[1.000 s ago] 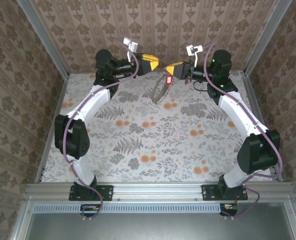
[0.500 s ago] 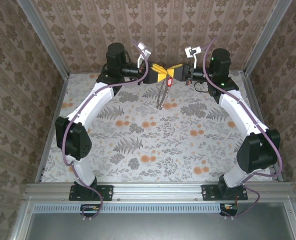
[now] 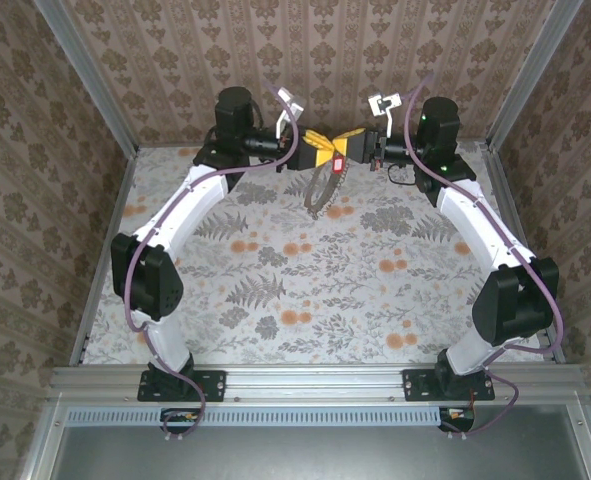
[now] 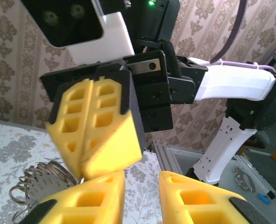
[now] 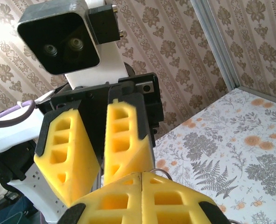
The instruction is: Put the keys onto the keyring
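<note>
We see the large thin grey-brown metal keyring point(image 3: 322, 188), fringed with small jagged metal bits, hanging well above the floral-printed worktop point(image 3: 305, 290) near the middle of its far edge. A tiny bright red tag with a white label sits at the top of the ring, close to the yellow foam fingers. In the left wrist view the ring's coils point(image 4: 37, 179) show low at the left, running up to the tips of the opposite hand.

Both white arms stretch forward and bend inward, so the two hands face each other tip to tip over the far edge. The right hand point(image 3: 343, 148) has its fingers pressed flat together point(image 5: 141, 179), and the ring hangs from their tips. The left hand point(image 3: 318, 143) has its fingers spread with a clear gap point(image 4: 142, 186), and we see nothing held between them.
</note>
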`<state>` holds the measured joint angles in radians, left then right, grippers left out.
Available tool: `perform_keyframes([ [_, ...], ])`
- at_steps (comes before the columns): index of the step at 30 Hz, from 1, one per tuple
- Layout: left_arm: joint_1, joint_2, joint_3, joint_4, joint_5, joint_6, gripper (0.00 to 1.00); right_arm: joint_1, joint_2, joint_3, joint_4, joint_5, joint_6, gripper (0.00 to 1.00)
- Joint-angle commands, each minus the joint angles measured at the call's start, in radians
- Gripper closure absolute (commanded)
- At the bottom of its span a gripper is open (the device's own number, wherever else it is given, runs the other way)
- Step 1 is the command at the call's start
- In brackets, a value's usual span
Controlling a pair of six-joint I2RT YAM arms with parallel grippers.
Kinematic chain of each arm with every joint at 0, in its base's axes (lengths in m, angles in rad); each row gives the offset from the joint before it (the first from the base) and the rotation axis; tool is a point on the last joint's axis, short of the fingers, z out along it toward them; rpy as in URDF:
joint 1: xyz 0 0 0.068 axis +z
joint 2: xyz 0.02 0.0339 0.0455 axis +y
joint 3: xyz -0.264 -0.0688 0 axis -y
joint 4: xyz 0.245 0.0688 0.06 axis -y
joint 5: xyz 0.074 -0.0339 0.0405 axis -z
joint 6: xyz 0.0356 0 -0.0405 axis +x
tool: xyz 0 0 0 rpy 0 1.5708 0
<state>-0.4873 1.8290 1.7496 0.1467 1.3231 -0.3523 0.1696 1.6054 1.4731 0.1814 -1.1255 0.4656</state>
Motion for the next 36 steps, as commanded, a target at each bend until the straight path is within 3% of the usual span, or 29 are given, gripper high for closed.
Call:
perform_keyframes([
  [1, 0.057, -0.073, -0.053, 0.18, -0.07, -0.102, 0.68, -0.01, -0.004, 0.017, 0.01, -0.003, -0.024, 1.0],
  [3, 0.071, -0.081, -0.074, 0.229, -0.085, -0.133, 0.67, -0.01, -0.004, 0.015, 0.012, -0.001, -0.021, 1.0],
  [19, 0.007, 0.001, 0.004, 0.132, -0.032, -0.09, 0.67, -0.01, 0.003, 0.013, 0.069, -0.005, 0.024, 1.0],
  [36, 0.012, 0.013, -0.01, 0.123, -0.069, -0.077, 0.67, -0.011, -0.002, 0.001, 0.076, -0.007, 0.023, 1.0],
])
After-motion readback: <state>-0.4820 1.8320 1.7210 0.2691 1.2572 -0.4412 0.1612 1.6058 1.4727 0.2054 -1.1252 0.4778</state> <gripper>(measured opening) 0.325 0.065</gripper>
